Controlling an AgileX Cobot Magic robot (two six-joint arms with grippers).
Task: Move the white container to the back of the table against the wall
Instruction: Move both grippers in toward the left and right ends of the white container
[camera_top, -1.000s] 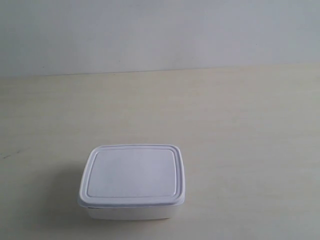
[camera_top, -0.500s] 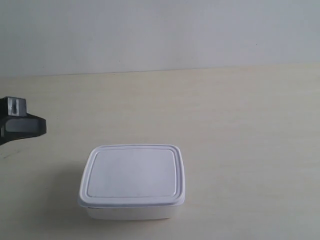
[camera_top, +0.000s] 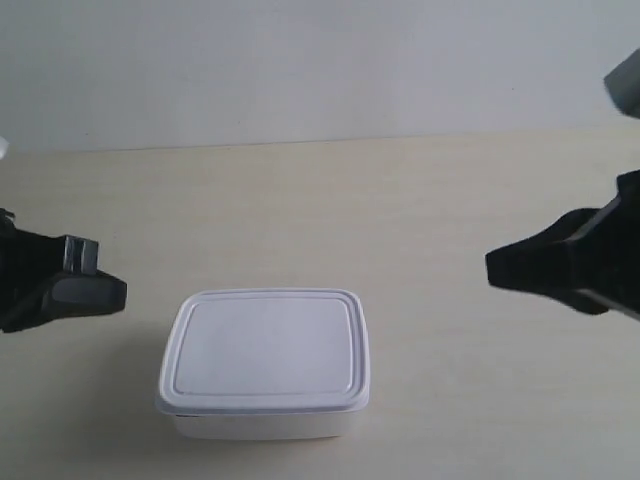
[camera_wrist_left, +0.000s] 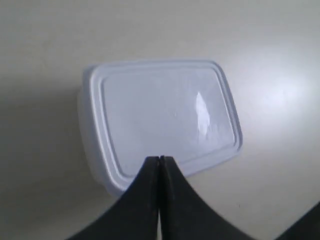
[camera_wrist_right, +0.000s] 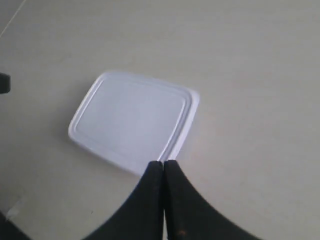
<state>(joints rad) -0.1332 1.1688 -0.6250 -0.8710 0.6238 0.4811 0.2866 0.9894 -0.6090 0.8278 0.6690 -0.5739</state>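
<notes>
The white container (camera_top: 265, 360) sits lid-on near the front of the beige table (camera_top: 440, 190), well short of the grey-white wall (camera_top: 320, 60). A dark gripper (camera_top: 118, 291) on the arm at the exterior view's left hovers just beside the box's left side, apart from it. Another dark gripper (camera_top: 492, 266), on the arm at the exterior view's right, hangs farther off. In the left wrist view my left gripper (camera_wrist_left: 159, 158) is shut and empty over the container (camera_wrist_left: 160, 117). My right gripper (camera_wrist_right: 163, 162) is shut and empty, near a corner of the container (camera_wrist_right: 132, 120).
Bare table stretches between the box and the wall. A dark bit of the other arm (camera_wrist_right: 3, 82) shows at the right wrist view's edge, beyond the box.
Both arms have come into the exterior view: the left one moved in farther toward the box, and the right one appeared only now. The container has not moved.
</notes>
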